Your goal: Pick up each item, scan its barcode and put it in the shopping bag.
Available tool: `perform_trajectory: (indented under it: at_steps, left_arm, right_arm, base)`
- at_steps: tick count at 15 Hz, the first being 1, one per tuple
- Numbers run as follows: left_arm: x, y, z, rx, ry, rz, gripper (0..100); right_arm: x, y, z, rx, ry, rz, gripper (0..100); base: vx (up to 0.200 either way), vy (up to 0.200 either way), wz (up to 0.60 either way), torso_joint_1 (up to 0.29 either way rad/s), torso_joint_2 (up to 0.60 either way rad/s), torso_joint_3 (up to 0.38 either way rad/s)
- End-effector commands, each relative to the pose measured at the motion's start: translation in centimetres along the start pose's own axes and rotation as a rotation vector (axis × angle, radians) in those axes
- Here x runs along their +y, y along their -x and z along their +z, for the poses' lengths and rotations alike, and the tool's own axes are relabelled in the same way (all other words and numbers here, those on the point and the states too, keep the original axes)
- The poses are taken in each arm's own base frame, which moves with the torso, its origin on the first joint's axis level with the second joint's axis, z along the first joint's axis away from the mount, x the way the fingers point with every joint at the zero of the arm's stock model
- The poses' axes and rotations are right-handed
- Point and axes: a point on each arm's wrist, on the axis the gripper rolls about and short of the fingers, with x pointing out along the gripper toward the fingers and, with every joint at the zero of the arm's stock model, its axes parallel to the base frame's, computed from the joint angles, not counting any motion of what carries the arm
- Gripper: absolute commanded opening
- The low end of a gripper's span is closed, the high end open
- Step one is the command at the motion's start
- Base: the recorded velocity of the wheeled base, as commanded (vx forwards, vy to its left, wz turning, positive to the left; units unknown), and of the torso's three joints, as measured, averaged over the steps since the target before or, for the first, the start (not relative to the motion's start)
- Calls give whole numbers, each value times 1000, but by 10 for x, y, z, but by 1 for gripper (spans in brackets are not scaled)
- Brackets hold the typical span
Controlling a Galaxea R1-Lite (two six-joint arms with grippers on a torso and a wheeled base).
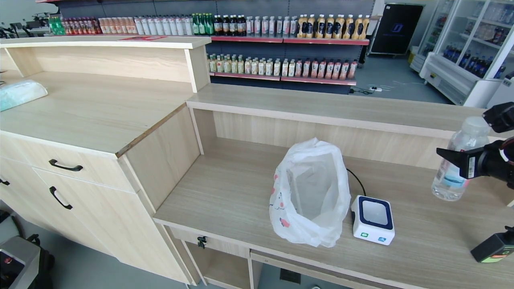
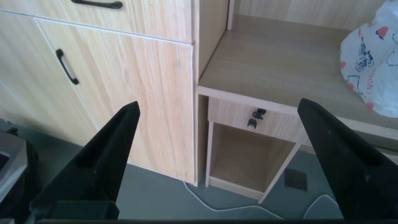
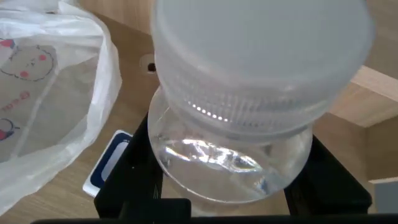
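In the head view the water bottle (image 1: 457,160) sits at 3 o'clock of the scene, well to the right of the scanner (image 1: 372,220); its long axis is near vertical, the white cap up and leaning toward 1 o'clock, the label low on its body; the right gripper (image 1: 461,166) grasps it around the middle, one dark finger across its front; whether its base clears the counter (image 1: 241,188) I cannot tell; the shopping bag (image 1: 309,192) stands mid-counter with its mouth gaping upward, the scanner just beside it at 4 o'clock, window up, a black cable curving away behind the bag; bare wood lies between scanner and bottle, the counter's back wall runs at 12 o'clock, the taller cabinet closes off 9 o'clock, and the front edge is close below bag and scanner; in the left wrist view the left gripper (image 2: 219,104) hangs with its jaws released and spread wide, nothing between them, off the counter's front before the cabinet doors and a small locked drawer, a corner of the bag on the counter top beyond; in the right wrist view the bottle points cap-first at the camera, dark fingers clamped on either side of its clear shoulder, with the bag's rim and the scanner's blue frame on the wood past it.
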Motion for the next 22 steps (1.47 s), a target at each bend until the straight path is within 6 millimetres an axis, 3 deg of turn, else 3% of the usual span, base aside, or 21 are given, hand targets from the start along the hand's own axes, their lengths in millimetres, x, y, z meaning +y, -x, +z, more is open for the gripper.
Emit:
perform_trajectory:
  at_steps: [1, 4, 10, 14, 18, 22]
  left_arm:
    - [0, 0, 0, 0, 0, 1, 100]
    - [0, 0, 0, 0, 0, 1, 100]
    - [0, 0, 0, 0, 0, 1, 100]
    - [0, 0, 0, 0, 0, 1, 100]
    - [0, 0, 0, 0, 0, 1, 100]
    - [0, 0, 0, 0, 0, 1, 100]
  right_arm:
    - [17, 29, 11, -44, -10, -15, 0]
    - [22, 34, 20, -103, 3, -3, 0]
    - [34, 27, 28, -126, -12, -13, 0]
    - [37, -8, 18, -59, -157, 21, 0]
    - [48, -60, -4, -80, -170, 34, 0]
    - [57, -80, -11, -123, -166, 71, 0]
  base:
    - [0, 0, 0, 0, 0, 0]
    - [0, 0, 0, 0, 0, 0]
    - [0, 0, 600, 4, 1, 2]
    - [0, 0, 150, -58, 151, 86]
    - [0, 0, 0, -144, 362, 215]
    - [0, 0, 0, -71, 180, 106]
